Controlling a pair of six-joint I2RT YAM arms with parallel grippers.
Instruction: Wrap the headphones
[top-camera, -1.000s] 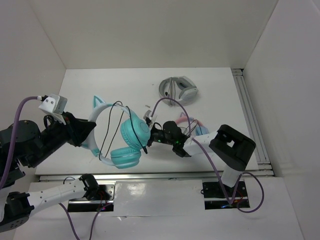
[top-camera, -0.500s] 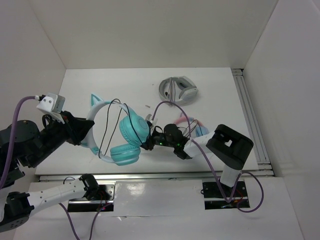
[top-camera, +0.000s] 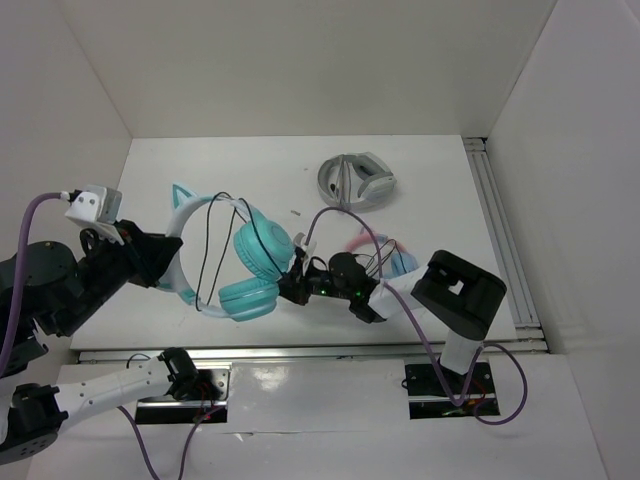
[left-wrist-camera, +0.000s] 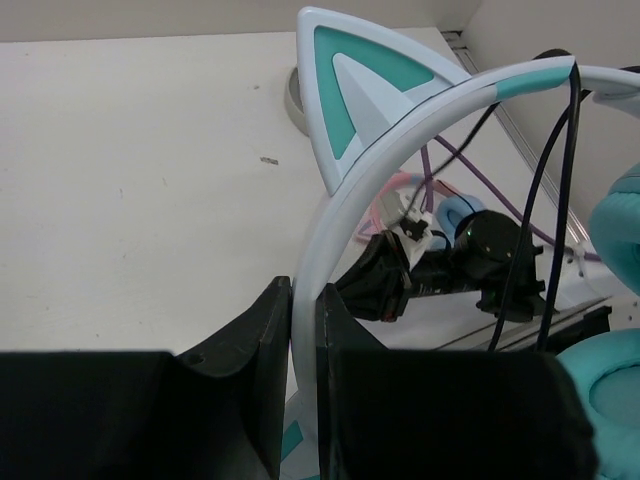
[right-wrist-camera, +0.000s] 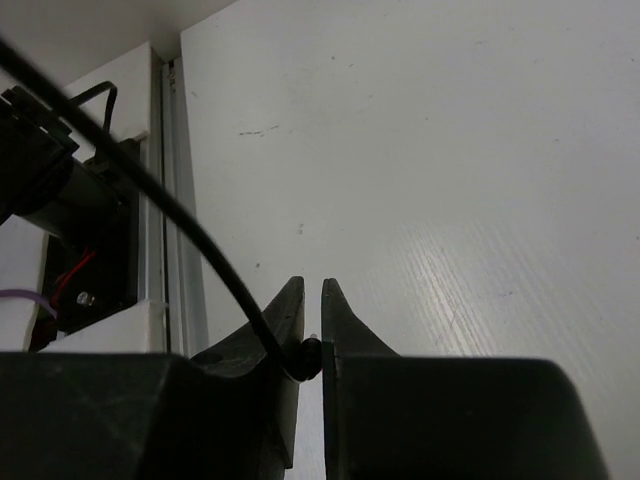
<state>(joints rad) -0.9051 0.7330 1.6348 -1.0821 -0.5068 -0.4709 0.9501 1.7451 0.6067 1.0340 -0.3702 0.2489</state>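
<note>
Our left jaws clamp the whitish headband of the teal cat-ear headphones above the white table; right jaws pinch the thin black cable, nearly shut. We should wind it taut.

- Top external: high above and behind the arm bases, looking down on the whole table.
- Left wrist: close behind its own fingers, facing right along the headphones.
- Right wrist: low over the table, facing left past its fingers and the cable.
- Top and left wrist views share the right gripper.
</note>
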